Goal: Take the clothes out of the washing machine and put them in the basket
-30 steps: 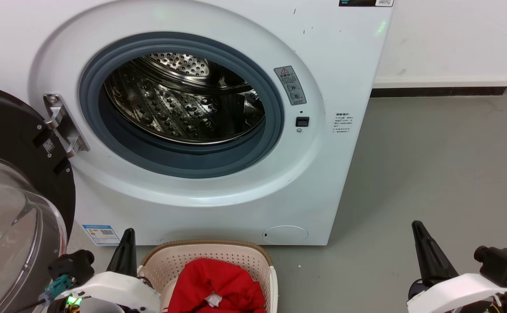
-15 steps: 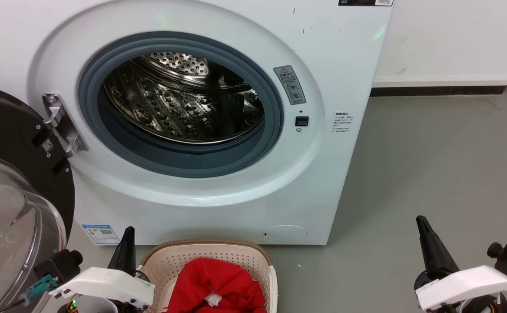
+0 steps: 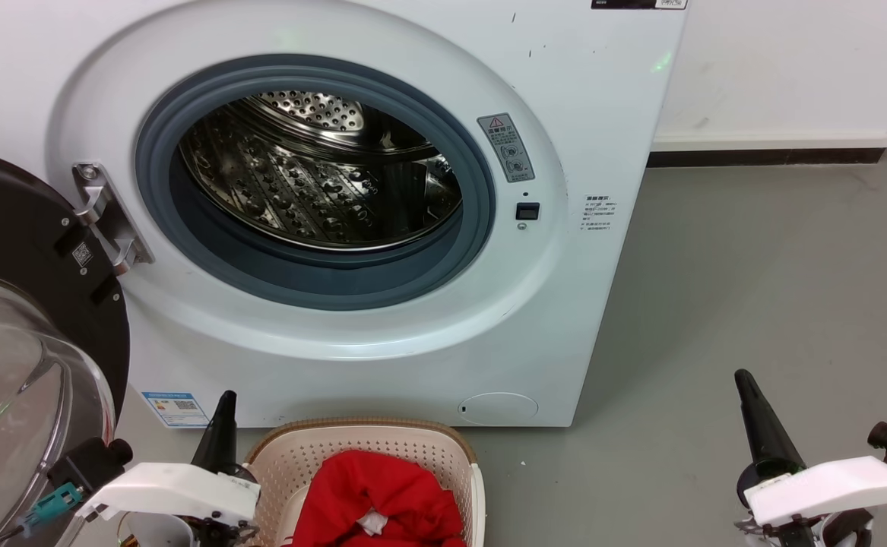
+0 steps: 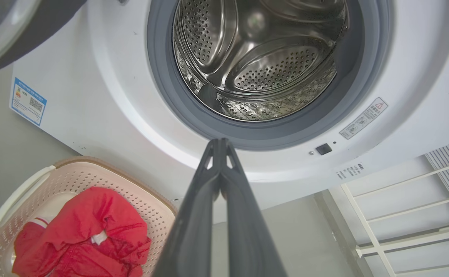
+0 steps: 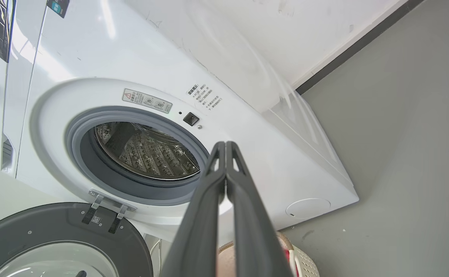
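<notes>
Okay, I've got the clothes [image 3: 375,490] in the basket [image 3: 359,424], a bunched red heap with a small white patch turned upward. It's too crumpled for me to call a long axis. The basket sits on the floor [image 3: 755,304] just in front of the washing machine [image 3: 603,114], mouth facing up, its far rim running side to side along the machine's front. The drum [image 3: 321,182] shows bare steel, and the door [image 3: 25,228] is swung wide at my left.

The left gripper [image 4: 219,143] has its fingers pressed flat together with nothing between them, pointing at the porthole's lower rim. The right gripper [image 5: 225,145] is the same, pinched closed and empty, aimed at the machine's front.

Compared with a second ago, the right gripper [image 3: 744,377] has drifted toward the right edge, and the left gripper's [image 3: 226,398] white housing has slid left. The heap and basket haven't budged
</notes>
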`<state>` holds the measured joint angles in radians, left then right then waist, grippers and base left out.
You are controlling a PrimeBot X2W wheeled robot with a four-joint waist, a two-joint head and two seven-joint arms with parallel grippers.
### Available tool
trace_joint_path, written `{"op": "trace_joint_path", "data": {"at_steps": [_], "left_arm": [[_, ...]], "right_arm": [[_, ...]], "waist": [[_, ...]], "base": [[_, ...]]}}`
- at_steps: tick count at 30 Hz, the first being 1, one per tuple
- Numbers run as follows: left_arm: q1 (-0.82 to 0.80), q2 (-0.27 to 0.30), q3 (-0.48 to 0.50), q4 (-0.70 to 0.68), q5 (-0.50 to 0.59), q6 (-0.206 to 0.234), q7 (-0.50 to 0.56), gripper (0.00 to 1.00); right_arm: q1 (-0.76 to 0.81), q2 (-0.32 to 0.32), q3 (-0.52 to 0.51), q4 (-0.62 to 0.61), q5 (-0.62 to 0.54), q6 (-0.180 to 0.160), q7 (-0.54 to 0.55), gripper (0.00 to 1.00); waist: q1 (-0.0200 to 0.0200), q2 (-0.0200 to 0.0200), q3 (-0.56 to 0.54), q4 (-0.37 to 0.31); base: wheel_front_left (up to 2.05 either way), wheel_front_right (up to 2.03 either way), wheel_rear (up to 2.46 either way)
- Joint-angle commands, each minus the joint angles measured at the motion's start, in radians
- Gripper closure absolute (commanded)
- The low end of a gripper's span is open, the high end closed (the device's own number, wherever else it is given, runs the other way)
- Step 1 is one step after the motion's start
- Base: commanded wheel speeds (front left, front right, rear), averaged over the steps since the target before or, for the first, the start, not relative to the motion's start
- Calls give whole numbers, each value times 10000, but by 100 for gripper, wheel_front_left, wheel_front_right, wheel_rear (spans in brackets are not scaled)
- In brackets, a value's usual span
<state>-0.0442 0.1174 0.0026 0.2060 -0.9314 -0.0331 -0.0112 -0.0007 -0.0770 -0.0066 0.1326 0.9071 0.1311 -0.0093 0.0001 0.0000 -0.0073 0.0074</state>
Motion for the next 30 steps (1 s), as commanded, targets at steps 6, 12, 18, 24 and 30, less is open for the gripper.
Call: {"op": "trace_joint_path", "data": {"at_steps": [6,12,18,24,30], "left_arm": [[-325,-69,179,-37,-860,-146,154,100],[-376,-135,287,10,-1521,-241,272,100],[-410,-197,387,56,-2144,-333,397,100],[-448,-260,489,103,-2740,-427,507,100],[-490,-306,566,136,-3209,-491,606,100]], "right_arm": [[-350,-81,-80,65,973,-1,87,100],[-441,-86,-134,180,1692,-1,172,100],[-516,-88,-191,291,2372,-2,262,100],[-587,-87,-248,396,3013,-2,339,100],[-653,-85,-295,477,3526,-2,402,100]], "waist": [[-1,0,8,-6],[-1,0,16,-11],[-1,0,25,-17],[-1,0,33,-23],[-1,0,39,-28]], "base": [[0,0,0],[0,0,0],[0,0,0],[0,0,0],[0,0,0]]}}
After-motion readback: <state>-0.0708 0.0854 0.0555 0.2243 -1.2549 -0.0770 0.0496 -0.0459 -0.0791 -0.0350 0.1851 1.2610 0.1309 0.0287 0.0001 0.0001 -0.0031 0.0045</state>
